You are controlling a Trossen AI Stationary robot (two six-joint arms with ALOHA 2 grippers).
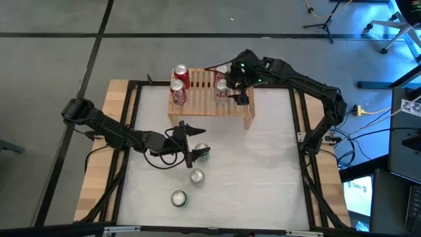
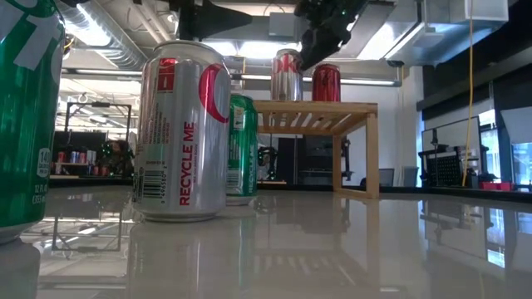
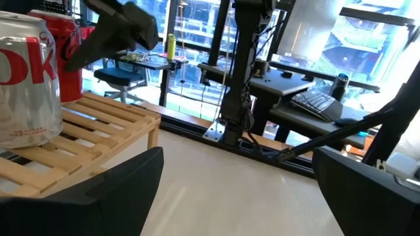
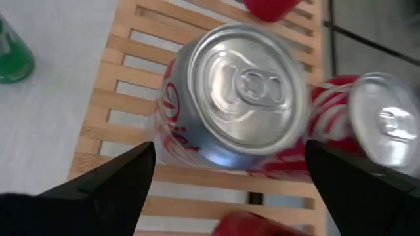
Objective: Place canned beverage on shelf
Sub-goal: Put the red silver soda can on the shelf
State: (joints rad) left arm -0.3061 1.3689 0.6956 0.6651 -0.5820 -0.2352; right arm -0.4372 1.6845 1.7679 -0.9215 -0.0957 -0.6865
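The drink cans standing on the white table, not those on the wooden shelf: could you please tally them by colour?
Green drink cans: 2
Silver drink can with red lettering: 1
Total: 3

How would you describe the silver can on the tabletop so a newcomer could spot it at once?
On the white table, look in front of the wooden shelf, where three cans stand in a loose line. The silver can is the middle one. Its neighbours, the nearer green can and the farther green can, are both green; it alone is silver with red lettering.
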